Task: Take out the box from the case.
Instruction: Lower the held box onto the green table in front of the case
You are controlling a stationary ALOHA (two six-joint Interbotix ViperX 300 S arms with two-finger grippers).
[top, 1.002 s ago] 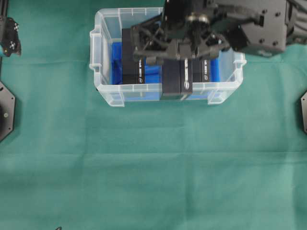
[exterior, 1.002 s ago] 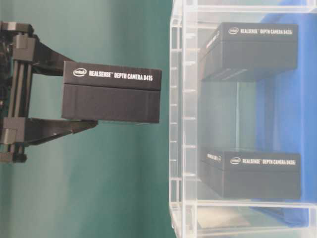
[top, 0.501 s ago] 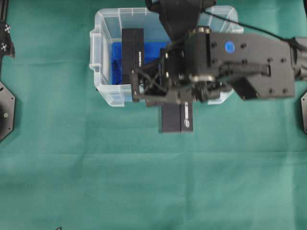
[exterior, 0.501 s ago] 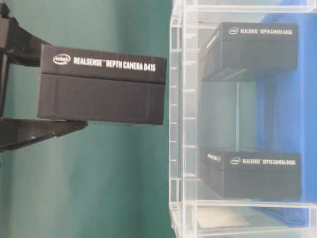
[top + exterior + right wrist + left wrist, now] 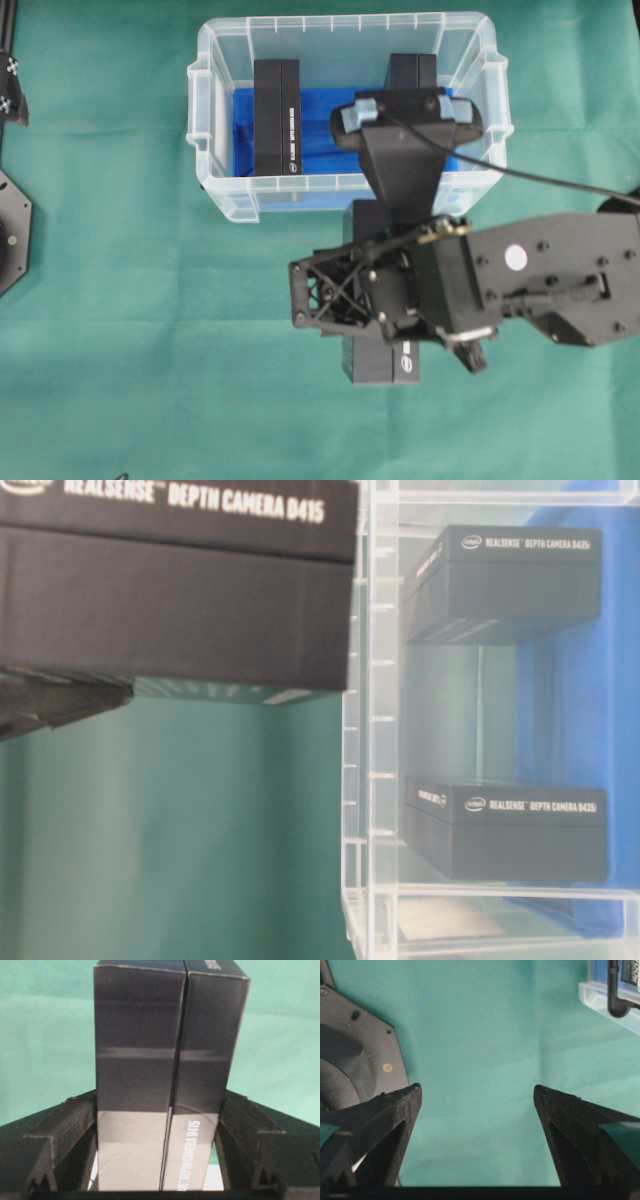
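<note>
Pinching the box [image 5: 380, 365] outside the case [image 5: 205, 120], the right claw [image 5: 375, 300] hides its middle.

Black rectangular cardboard box [image 5: 380, 362] with white lettering; clear translucent plastic case [image 5: 222, 190], blue cloth lining [image 5: 320, 130]; green tablecloth [image 5: 150, 350].

The held box [image 5: 175, 580] reads "REALSENSE DEPTH CAMERA D415" in white. Both boxes in the case [image 5: 370, 730] read "REALSENSE DEPTH CAMERA D435i": the upper box [image 5: 510, 580] and the lower box [image 5: 515, 830].
</note>
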